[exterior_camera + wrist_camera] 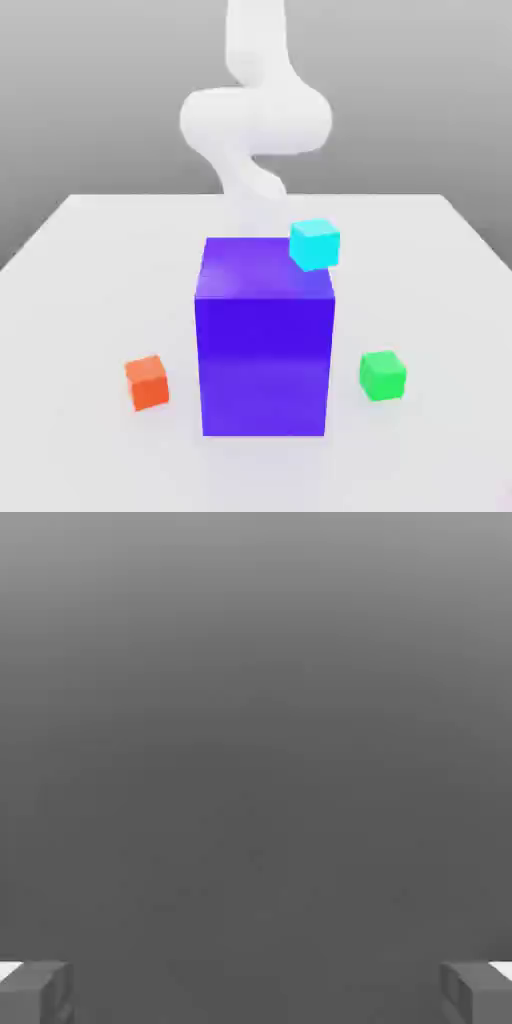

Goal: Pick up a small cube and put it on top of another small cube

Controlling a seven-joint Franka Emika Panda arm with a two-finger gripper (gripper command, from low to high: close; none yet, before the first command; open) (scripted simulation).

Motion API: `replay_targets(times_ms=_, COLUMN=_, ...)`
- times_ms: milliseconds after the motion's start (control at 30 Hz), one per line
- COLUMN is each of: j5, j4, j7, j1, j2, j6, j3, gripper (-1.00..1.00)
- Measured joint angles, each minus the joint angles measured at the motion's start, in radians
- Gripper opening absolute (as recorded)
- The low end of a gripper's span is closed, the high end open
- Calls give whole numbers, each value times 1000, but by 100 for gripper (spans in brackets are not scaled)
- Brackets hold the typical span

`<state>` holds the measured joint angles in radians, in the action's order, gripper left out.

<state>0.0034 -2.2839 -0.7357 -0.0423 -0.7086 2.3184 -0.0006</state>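
Exterior view, left to right: orange-red cube (pixel 147 382) in the lower left, alone on the white table (pixel 70 300). In the centre, 1 large blue-violet block (pixel 265 345) stands upright and blocks the table behind it. The white arm (pixel 255 115) is in the upper centre, washed out. Its lower end blends into the table edge above the block and is hard to make out.

A cyan cube (pixel 315 244), tilted, overlaps the block's upper right corner; can't tell if it rests on the block or sits behind it. The green cube (pixel 383 376) is in the lower right, apart from the block.

There is a faint pink trace (pixel 506 494) at the lower right corner, cut by the frame edge. It may be the small cube, can't tell.

Hand view: gripper (pixel 256 992) spread wide, with nothing between its 2 fingers (pixel 35 992). Both are cut off at the frame edge, against plain grey.
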Motion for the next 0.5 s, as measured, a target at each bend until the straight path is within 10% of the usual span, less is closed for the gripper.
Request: replay_targets(times_ms=500, j5=24, j4=97, j7=389, j1=-201, j2=550, j6=110, j3=51, gripper=0)
